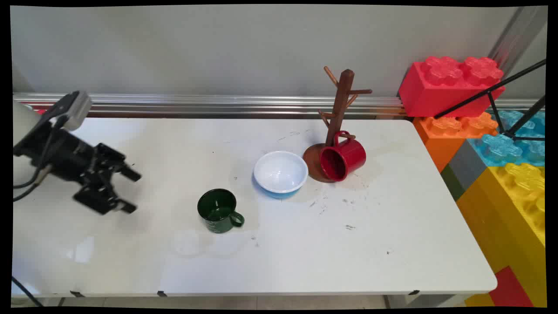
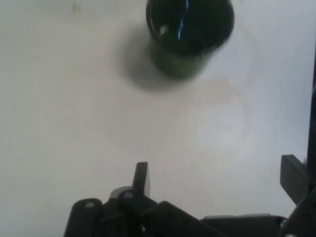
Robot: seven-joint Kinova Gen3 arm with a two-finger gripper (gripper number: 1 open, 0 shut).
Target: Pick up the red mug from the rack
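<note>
The green mug (image 1: 218, 211) stands upright on the white table (image 1: 305, 244), its handle toward the front right. It is the thing nearest to my gripper (image 1: 130, 191), but we do not touch. My fingers (image 2: 141, 178) are wide open and hold nothing. I hang over the left side of the table. Past the mug sits a white bowl (image 1: 280, 172). Beside the bowl a red mug (image 1: 342, 158) hangs on a wooden mug tree (image 1: 340, 113).

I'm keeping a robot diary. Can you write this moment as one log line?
gripper: open, holding nothing, above table | nearest: green mug, upright | beyond: white bowl; red mug hanging on mug tree
</note>
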